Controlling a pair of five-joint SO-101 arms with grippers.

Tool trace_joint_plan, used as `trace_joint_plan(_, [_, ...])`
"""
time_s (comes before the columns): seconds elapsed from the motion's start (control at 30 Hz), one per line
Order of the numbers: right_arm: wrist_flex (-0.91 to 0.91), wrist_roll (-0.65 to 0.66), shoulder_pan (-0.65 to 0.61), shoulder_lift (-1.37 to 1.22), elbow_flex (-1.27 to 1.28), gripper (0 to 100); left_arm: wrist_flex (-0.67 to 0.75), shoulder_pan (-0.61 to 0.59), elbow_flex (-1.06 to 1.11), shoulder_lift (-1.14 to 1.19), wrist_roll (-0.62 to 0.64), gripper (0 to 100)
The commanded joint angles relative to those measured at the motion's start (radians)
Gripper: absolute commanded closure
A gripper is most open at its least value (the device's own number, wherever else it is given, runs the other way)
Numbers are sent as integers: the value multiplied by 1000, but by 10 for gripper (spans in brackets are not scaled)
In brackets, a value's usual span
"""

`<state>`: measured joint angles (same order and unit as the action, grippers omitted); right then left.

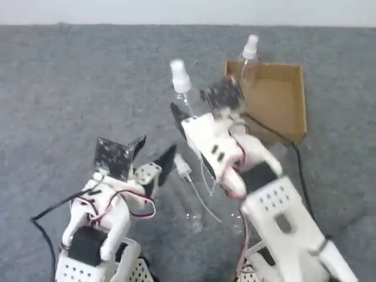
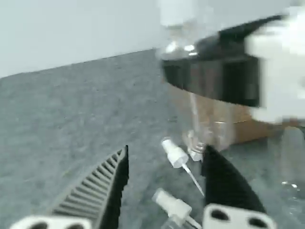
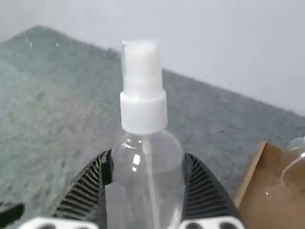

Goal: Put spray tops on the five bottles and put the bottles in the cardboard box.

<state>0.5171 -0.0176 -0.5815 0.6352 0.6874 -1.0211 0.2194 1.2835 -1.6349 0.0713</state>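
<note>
Right pincer (image 3: 147, 167) around upright capped bottle (image 3: 143, 119), near cardboard box (image 1: 276, 100)

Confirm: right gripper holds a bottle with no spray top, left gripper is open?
Wrong on the top: the bottle in the right gripper has its spray top on, per the right wrist view. The left gripper is open.

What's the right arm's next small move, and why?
Probably swing the right claw toward the cardboard box: it grips a bottle with its spray top already on, and the box, holding one capped bottle, sits close by.
</note>
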Motion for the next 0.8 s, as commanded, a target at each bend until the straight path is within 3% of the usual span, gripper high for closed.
trace_joint_plan(0.0, [107, -15, -35, -88, -221, 993, 66, 28, 44, -55, -11, 685])
trace_joint_plan(0.23, [378, -11, -107, -61, -388, 993, 133, 26, 87, -26, -11, 685])
trace_joint_plan(0.77, [595, -11, -104, 176, -385, 993, 133, 26, 87, -26, -12, 685])
